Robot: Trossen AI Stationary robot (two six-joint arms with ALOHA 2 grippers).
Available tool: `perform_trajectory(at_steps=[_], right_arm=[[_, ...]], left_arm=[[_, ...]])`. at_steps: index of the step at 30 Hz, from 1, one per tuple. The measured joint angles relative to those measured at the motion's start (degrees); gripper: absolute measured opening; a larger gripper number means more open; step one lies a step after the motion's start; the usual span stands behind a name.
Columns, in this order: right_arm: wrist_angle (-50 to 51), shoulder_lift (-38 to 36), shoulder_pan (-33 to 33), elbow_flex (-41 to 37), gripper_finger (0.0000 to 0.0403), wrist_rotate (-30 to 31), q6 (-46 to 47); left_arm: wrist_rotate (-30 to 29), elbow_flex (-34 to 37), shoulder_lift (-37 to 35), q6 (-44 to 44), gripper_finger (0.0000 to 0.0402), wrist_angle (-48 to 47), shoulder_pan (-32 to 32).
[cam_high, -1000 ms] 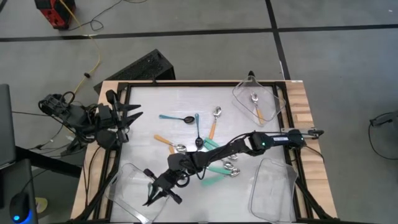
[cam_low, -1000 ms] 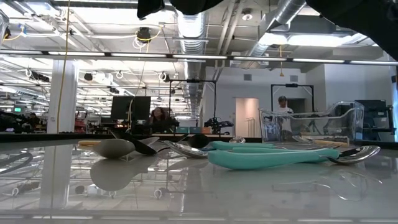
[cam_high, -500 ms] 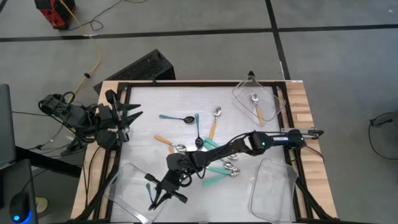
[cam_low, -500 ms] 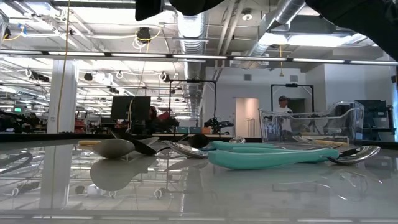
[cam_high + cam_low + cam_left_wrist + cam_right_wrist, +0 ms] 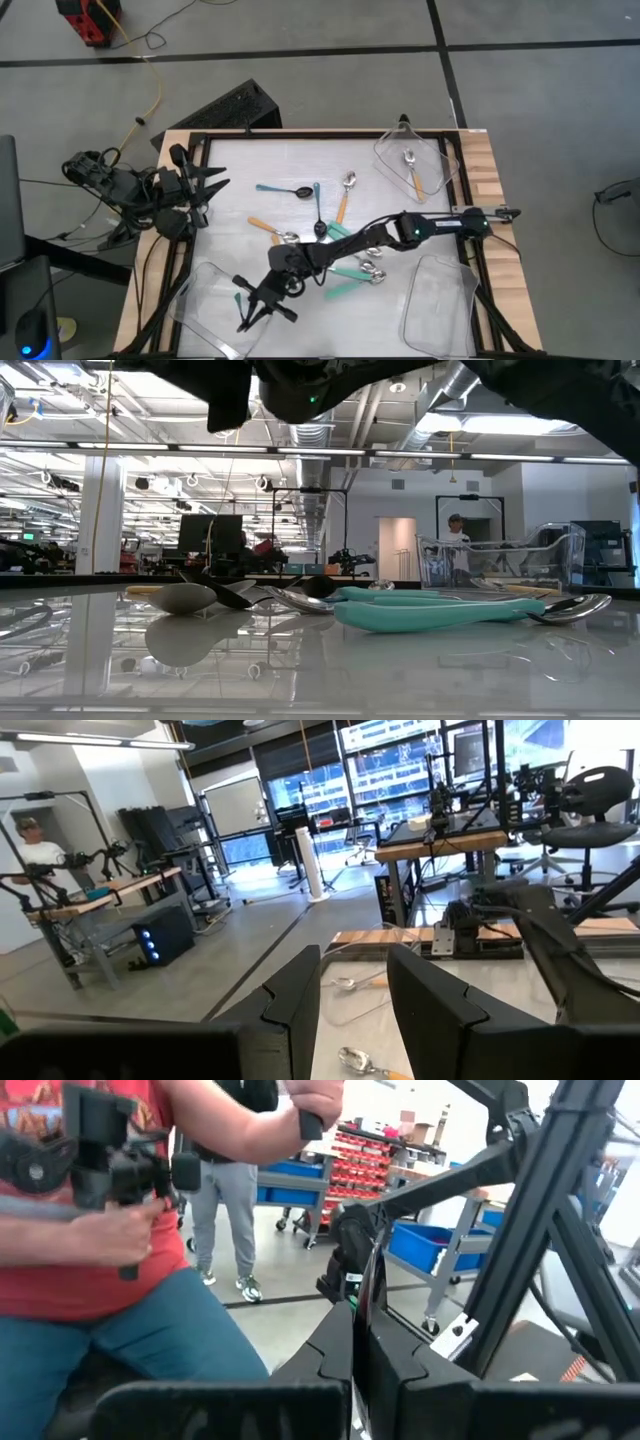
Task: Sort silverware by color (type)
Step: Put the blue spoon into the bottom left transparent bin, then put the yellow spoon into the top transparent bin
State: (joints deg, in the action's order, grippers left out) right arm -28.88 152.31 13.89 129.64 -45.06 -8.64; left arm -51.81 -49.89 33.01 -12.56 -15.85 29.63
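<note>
Right gripper [image 5: 252, 312] over clear tray [image 5: 205, 280] at lower left, fingers pressed together, possibly pinching something blue. Left gripper [image 5: 215, 183] parked at left edge, fingers parted, empty. Spoons [image 5: 345, 262] clustered centre frame.

The right arm reaches from the table's three o'clock edge diagonally toward seven o'clock, elbow bent near the centre. Its right gripper [image 5: 250, 316] is held level, well above the table at the near-left, fingers [image 5: 345, 1345] pressed together, pointing toward seven o'clock. The left arm waits folded at nine o'clock, its left gripper [image 5: 216, 184] part open, aimed toward three o'clock.
</note>
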Motion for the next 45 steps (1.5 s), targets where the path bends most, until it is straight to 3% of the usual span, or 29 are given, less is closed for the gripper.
perform_trajectory(at_steps=[16, 33, 38, 42, 45], right_arm=[[1.1, 1.9, -0.9, 0.0, 0.0033, 1.6, 3.3], [0.2, 1.8, -0.4, 0.0, 0.0118, 4.6, 9.0], [1.2, 0.8, -0.9, 0.0, 0.0148, 2.1, 12.0], [11.8, -5.0, -1.9, 0.0, 0.0157, -0.1, 11.5], [25.4, -12.6, -2.8, 0.1, 0.0156, 0.9, 4.6]], left_arm=[[0.0, 0.0, 0.0, 0.2, 0.011, -0.3, 0.0], [0.0, 0.0, 0.0, 0.4, 0.011, -0.3, 0.0], [0.0, 0.0, 0.0, 0.5, 0.011, -0.8, 0.0], [0.0, 0.0, 0.0, 2.9, 0.011, -0.8, 0.0], [0.1, 0.0, 0.0, 3.1, 0.011, -1.2, 0.0]])
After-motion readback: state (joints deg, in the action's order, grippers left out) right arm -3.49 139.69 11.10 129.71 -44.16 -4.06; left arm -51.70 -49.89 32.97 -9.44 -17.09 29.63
